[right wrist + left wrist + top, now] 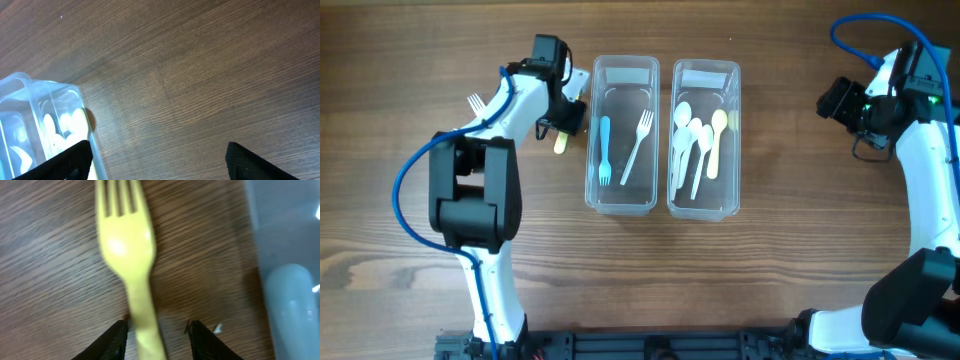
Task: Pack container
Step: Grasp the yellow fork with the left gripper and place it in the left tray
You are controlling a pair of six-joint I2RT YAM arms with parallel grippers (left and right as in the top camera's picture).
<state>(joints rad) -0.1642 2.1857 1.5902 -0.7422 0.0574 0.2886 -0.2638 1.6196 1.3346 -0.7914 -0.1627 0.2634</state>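
Left claw (157,326) spread, straddling the yellow plastic fork (127,250) on the table, centre-left overhead. Right claw (157,161) released, empty. Clear plastic container (621,207) holds two forks; yellow and white fork (475,102) remain.

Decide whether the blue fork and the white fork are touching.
Apart. The overhead view shows a plain gap between the blue fork and the white fork.

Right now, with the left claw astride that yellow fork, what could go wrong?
The left gripper straddles the yellow fork at its thin handle, away from the tines, so it might pivot or slip once lifted. The fork container stands close beside it; a swinging fork could catch its rim.
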